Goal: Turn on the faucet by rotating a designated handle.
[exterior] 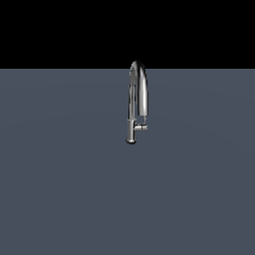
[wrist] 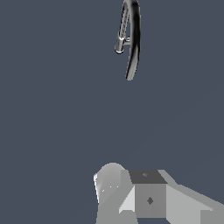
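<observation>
The chrome faucet point(exterior: 131, 130) stands on the grey floor, its tall arched spout point(exterior: 143, 92) rising from a short base column. The handle point(exterior: 142, 127) is a short horizontal stub that sticks out of the base toward the exterior view's right, under the spout's tip. In the wrist view the faucet point(wrist: 134, 39) is small and far off, and its handle point(wrist: 127, 41) shows as a tiny stub beside the base. My gripper is not in the exterior view, but shows along the bottom edge of the wrist view.
The flat grey floor point(exterior: 64, 189) spreads all around the faucet. A grey blocky part of my gripper point(wrist: 148, 197) fills the near edge of the wrist view, well away from the faucet.
</observation>
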Tool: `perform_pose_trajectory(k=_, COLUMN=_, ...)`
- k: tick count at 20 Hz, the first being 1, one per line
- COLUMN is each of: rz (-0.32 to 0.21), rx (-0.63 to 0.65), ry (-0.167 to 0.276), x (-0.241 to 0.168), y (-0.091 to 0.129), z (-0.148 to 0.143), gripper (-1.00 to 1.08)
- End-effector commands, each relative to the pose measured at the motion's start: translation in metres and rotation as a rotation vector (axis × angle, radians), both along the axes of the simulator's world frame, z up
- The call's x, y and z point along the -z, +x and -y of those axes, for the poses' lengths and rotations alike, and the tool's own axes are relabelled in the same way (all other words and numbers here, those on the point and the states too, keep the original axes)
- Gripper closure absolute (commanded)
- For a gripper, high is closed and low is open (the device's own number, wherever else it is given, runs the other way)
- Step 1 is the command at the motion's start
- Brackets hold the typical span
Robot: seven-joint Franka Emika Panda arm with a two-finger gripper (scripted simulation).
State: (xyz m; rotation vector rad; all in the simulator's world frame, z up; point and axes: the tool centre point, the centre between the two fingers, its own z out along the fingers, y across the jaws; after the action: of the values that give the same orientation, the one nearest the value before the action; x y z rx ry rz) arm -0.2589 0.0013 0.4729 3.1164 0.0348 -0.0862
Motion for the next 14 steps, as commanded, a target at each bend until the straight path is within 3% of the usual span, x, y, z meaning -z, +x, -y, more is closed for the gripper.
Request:
perform_pose_trajectory(k=1, rz=0.0, rx=0.0, ry=0.0, x=0.0, y=0.0, z=0.0, gripper=1.08)
perform_pose_trajectory(k=14, rz=-0.051, rx=0.05, ry=0.044, x=0.003, y=0.023, z=-0.002, gripper=1.08)
